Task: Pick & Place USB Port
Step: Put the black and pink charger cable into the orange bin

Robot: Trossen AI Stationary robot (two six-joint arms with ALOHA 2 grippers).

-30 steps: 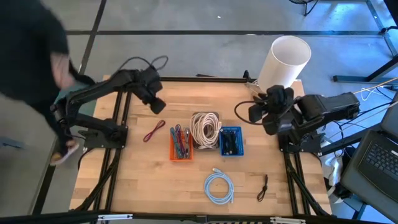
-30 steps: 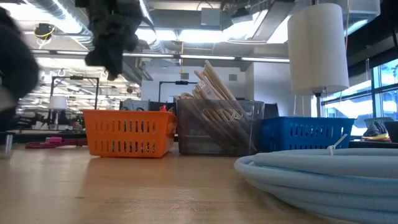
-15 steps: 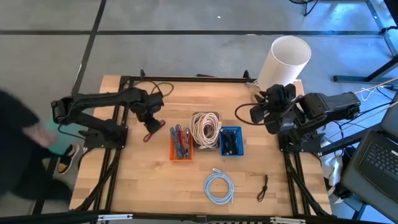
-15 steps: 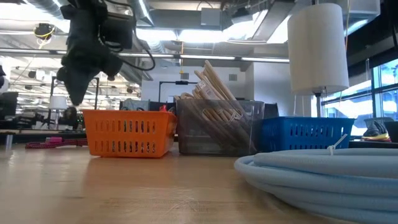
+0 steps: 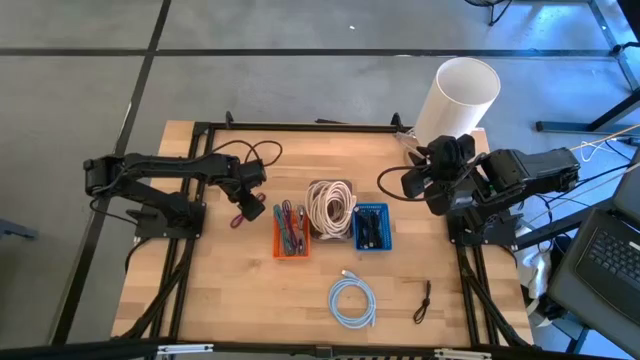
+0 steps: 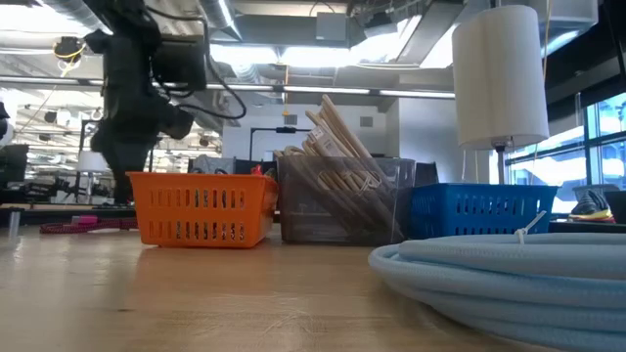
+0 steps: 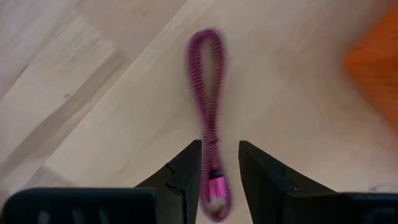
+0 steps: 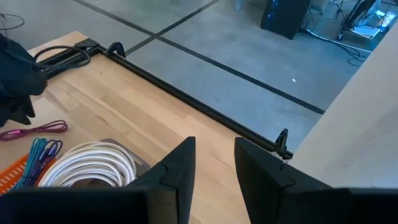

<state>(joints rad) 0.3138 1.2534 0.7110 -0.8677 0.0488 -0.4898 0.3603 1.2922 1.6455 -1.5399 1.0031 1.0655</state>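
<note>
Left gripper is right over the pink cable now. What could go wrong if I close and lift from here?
The left gripper is open, hovering above one end of the folded pink cable, near its plug. Closing there may pinch only one strand, so the loop could slip out or dangle on lifting. The orange basket sits close beside it, so a trailing loop might snag its rim later, once gripped. The right gripper waits clear.

Floor [image 5: 300, 90]: grey concrete lying around the table, dark seams crossing it.
Table [image 5: 230, 290]: pale wood planks, black frame running along its far edge.
Ceiling [image 6: 323, 29]: exposed ducts, strip lights glowing.
Windows [image 6: 602, 147]: daylight coming in beyond the table's right edge.
Laptop [image 5: 605, 265]: sitting open off the table's right edge.
</note>
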